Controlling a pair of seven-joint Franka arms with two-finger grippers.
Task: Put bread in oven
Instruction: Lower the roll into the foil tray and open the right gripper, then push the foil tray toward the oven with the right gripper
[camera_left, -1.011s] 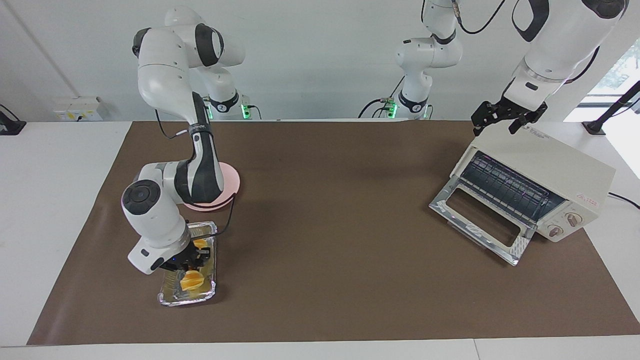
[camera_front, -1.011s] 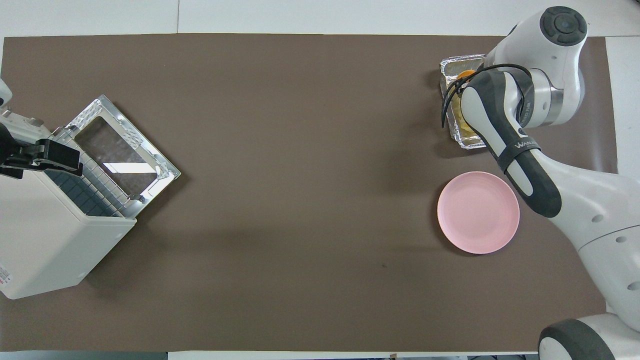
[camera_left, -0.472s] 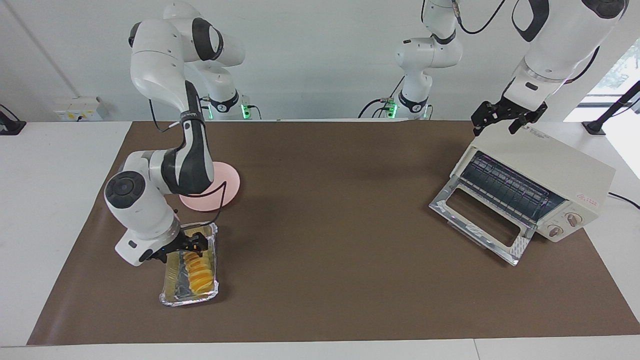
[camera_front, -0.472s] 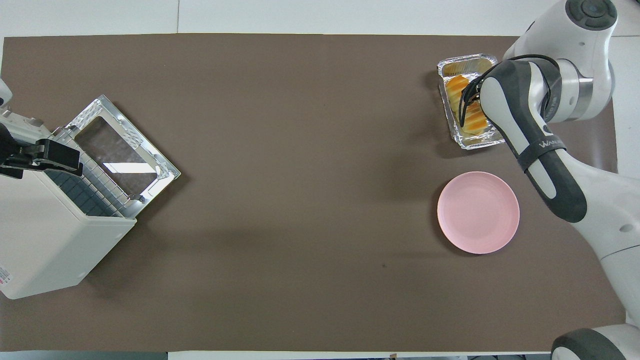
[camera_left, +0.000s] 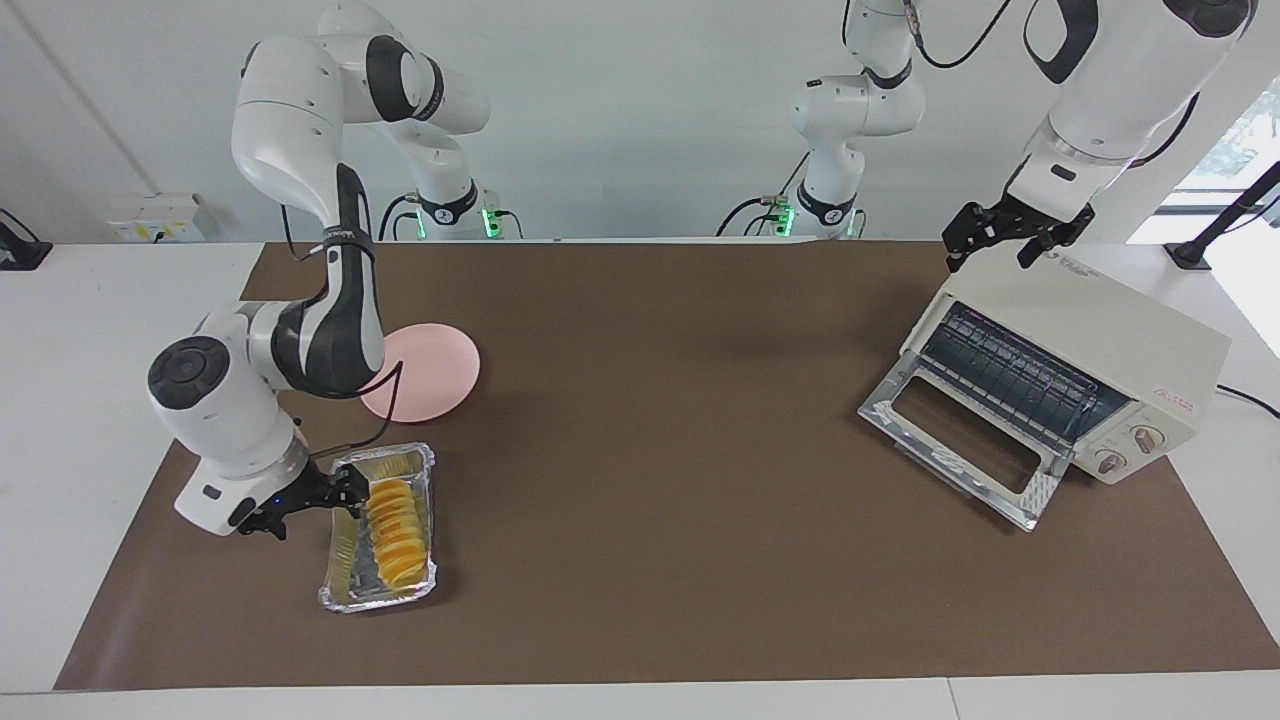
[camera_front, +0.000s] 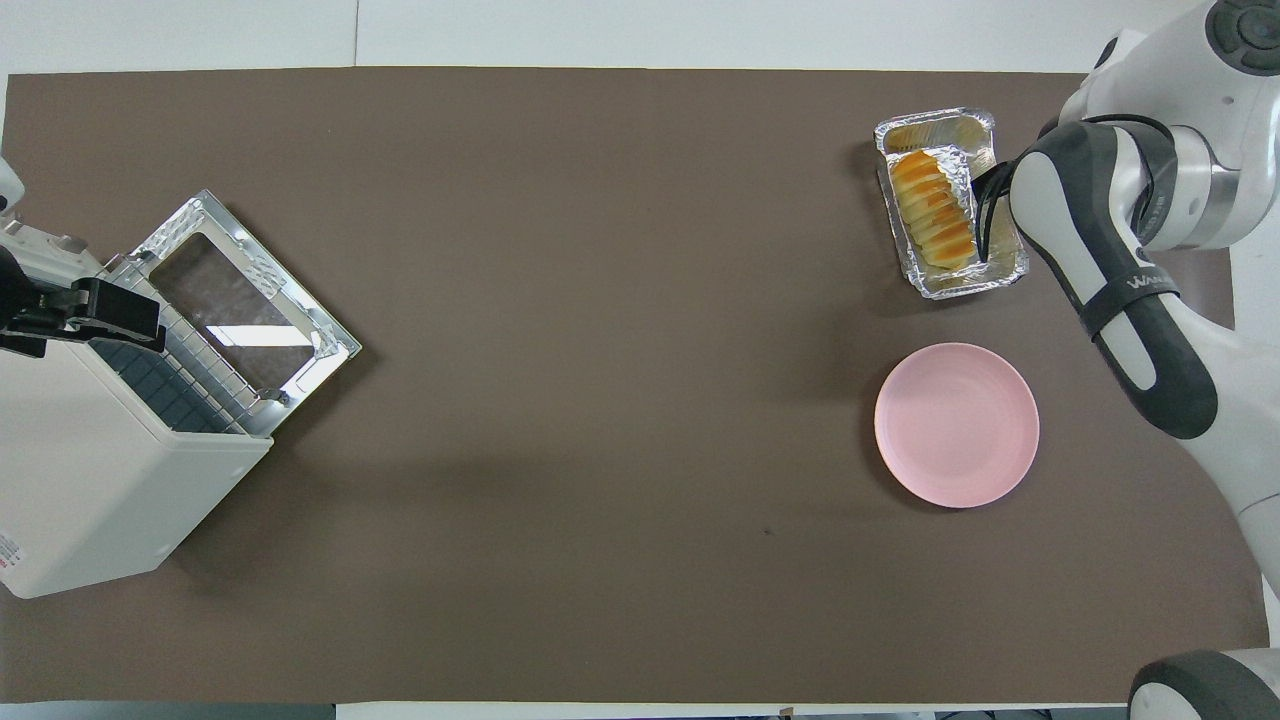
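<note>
At the right arm's end of the table, the bread (camera_left: 393, 532) lies in the foil tray (camera_left: 345, 594), the right gripper (camera_left: 335, 496) beside it, grip unclear, so a grasp may drag the tray; the left gripper (camera_left: 1005, 232) waits over the oven (camera_left: 1120, 340).

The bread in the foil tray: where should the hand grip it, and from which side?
Grip the bread at mid-length, across its narrow width, coming straight down. It lies flat in the foil tray, whose raised walls probably block a sideways approach; the ridged top is bare. The right hand sits at the tray's edge.
</note>
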